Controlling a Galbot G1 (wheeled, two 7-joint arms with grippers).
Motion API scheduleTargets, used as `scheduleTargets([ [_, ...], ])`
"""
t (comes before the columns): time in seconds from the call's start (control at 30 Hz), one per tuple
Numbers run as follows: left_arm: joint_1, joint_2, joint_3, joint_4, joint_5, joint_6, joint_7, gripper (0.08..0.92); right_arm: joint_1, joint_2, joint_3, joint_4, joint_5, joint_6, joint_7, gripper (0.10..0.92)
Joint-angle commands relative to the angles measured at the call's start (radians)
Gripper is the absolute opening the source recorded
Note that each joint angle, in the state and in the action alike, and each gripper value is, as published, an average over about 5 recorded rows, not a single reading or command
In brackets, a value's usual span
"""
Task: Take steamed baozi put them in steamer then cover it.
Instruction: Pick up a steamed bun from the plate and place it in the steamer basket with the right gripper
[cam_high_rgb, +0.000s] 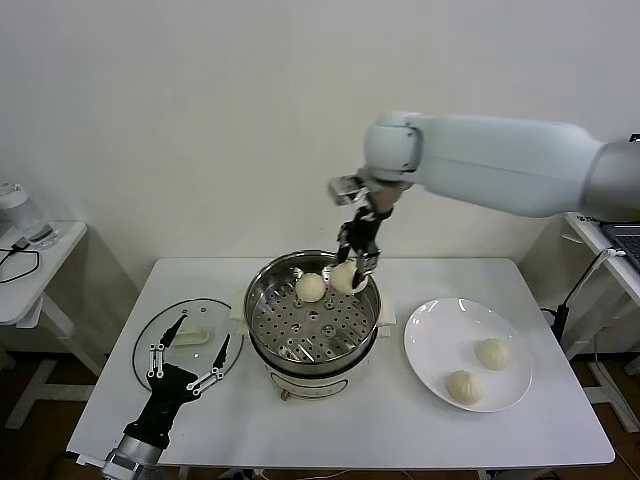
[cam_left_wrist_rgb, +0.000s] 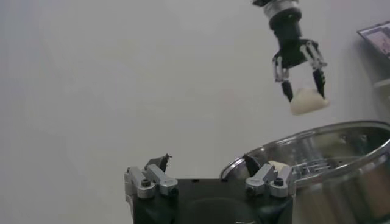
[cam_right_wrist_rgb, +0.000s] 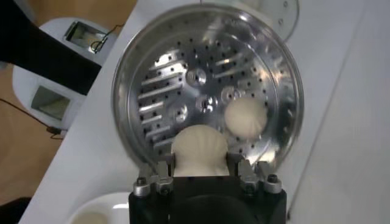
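Note:
My right gripper (cam_high_rgb: 357, 262) is shut on a cream-white baozi (cam_high_rgb: 347, 278) and holds it over the right half of the steel steamer (cam_high_rgb: 265, 312). In the right wrist view the held baozi (cam_right_wrist_rgb: 198, 152) sits between the fingers above the perforated tray (cam_right_wrist_rgb: 183, 85). One baozi (cam_high_rgb: 310, 287) lies on the tray; it also shows in the right wrist view (cam_right_wrist_rgb: 245, 115). Two baozi (cam_high_rgb: 492, 353) (cam_high_rgb: 463, 386) lie on the white plate (cam_high_rgb: 432, 335). The glass cover (cam_high_rgb: 150, 340) lies flat on the table, left of the steamer. My left gripper (cam_high_rgb: 190, 358) is open and empty, over the cover's near edge.
The white table (cam_high_rgb: 380, 430) carries everything. A side table (cam_high_rgb: 25, 270) with a jar and cables stands at the far left. A shelf with a laptop (cam_high_rgb: 625, 240) stands at the right. The wall is close behind the steamer.

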Motion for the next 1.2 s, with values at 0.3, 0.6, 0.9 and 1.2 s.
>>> scheduleTargets([
  [0.3, -0.009, 0.002, 0.014, -0.002, 0.0, 0.004, -0.004, 0.823, -0.09, 0.217, -0.048, -0.093, 0.068, -0.046, 0.132, 0.602],
  [0.6, -0.015, 0.006, 0.017, 0.005, -0.001, 0.0, -0.005, 0.823, -0.124, 0.28, -0.046, -0.151, 0.063, -0.045, 0.14, 0.604],
  [0.9, -0.02, 0.006, 0.02, 0.009, -0.001, -0.001, -0.005, 0.823, -0.141, 0.315, -0.051, -0.172, 0.056, -0.044, 0.14, 0.611],
  [1.2, -0.02, 0.002, 0.018, 0.011, -0.001, -0.002, -0.005, 0.823, -0.166, 0.322, -0.056, -0.176, 0.041, -0.043, 0.151, 0.696],
])
